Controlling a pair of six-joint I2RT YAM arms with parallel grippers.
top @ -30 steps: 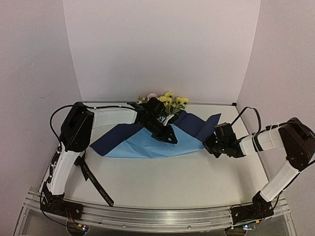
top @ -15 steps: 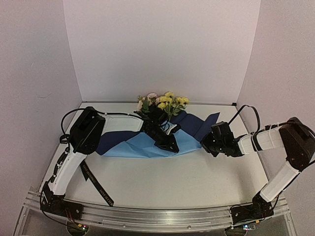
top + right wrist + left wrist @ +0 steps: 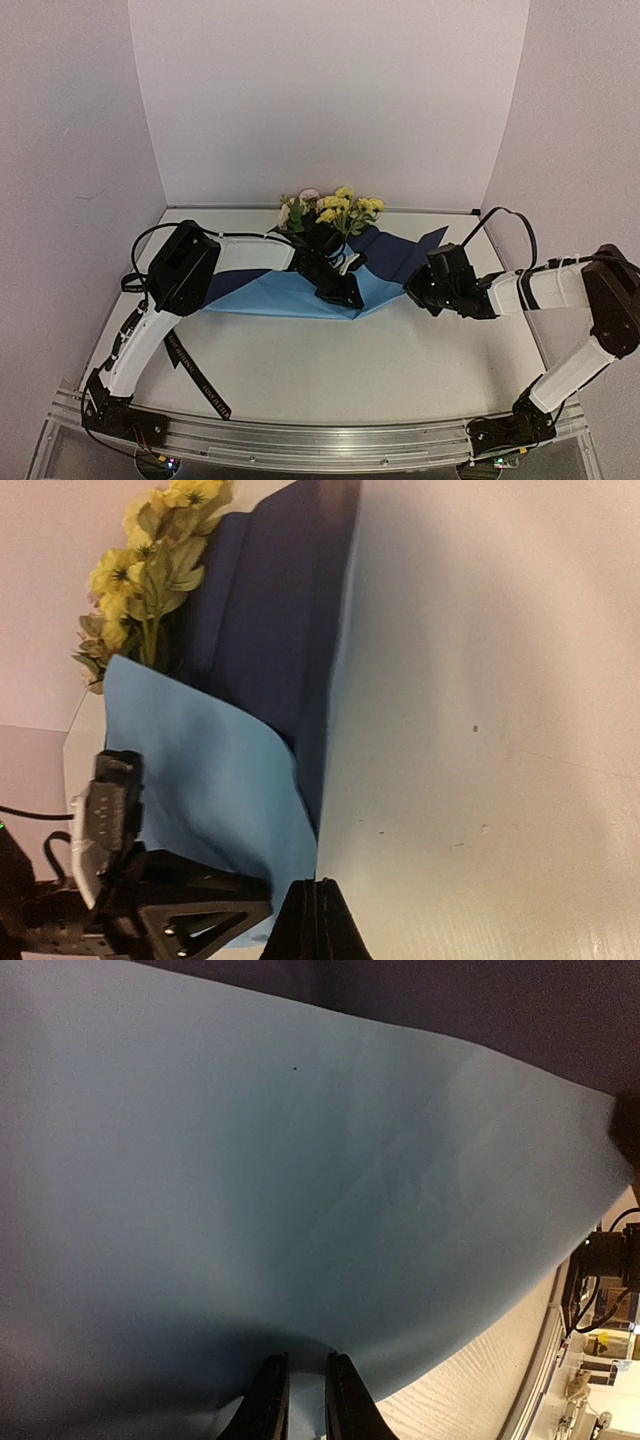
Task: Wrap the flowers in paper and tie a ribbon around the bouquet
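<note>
On the tabletop (image 3: 400,370), from above: the paper (image 3: 270,297) lies across the middle, light blue face up, with navy showing at its right end. The flowers (image 3: 338,208) sit at its far side, close to the tabletop's far edge.
Change, from above: my left gripper (image 3: 345,293) has moved slightly toward the paper's near edge. My right gripper (image 3: 412,292) has slid left with the right corner, so the sheet is gathering toward the flowers.
Ribbon, from above: the ribbon (image 3: 195,374) lies untouched toward the near left corner.
Left wrist view: my fingers (image 3: 272,1400) stand a narrow slit apart, apparently nipping the light blue edge.
Right wrist view: jaws fully closed, tips at the paper's folded edge. I cannot tell whether paper is pinched there.
Meaning: in my judgement the wrap has only begun. No cone is closed yet, so tying must wait.
</note>
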